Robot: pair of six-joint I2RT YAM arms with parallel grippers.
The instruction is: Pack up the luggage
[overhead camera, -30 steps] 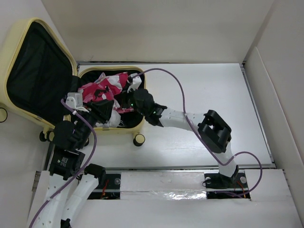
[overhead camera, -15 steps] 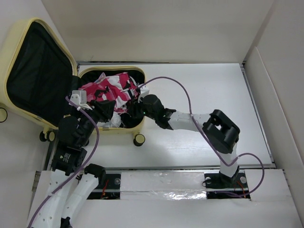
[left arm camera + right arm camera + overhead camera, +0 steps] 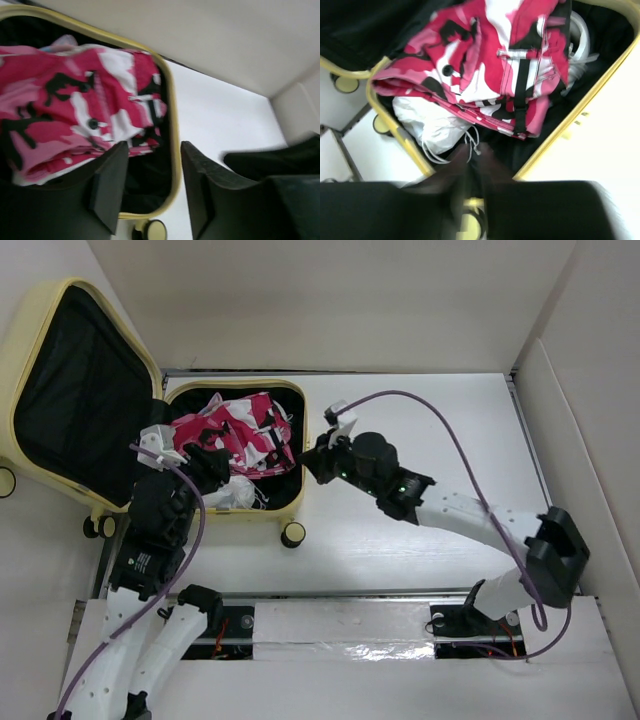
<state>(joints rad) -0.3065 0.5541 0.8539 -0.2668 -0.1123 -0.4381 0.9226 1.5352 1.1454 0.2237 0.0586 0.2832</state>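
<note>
The luggage [image 3: 255, 515], a pale yellow hard-shell suitcase, lies open with its black-lined lid swung out to the left. A pink, white and black camouflage garment [image 3: 235, 430] [image 3: 60, 115] [image 3: 490, 65] fills the base, and a white drawstring bag [image 3: 235, 495] [image 3: 430, 130] sits at its near side. My left gripper [image 3: 208, 464] [image 3: 150, 187] hangs open and empty over the base's near left part. My right gripper [image 3: 314, 464] [image 3: 476, 159] is just outside the yellow rim [image 3: 560, 135] on the right. It is blurred, with its fingers together and nothing between them.
A yellow-and-black wheel [image 3: 292, 534] [image 3: 154, 231] sticks out at the suitcase's near right corner. White walls close off the table at the back and right. The white tabletop [image 3: 440, 440] stretches to the right of the suitcase.
My right arm has pulled back to the right, out of the suitcase, and its jaws opened and came together again. The left gripper opened wider and shifted slightly left.
</note>
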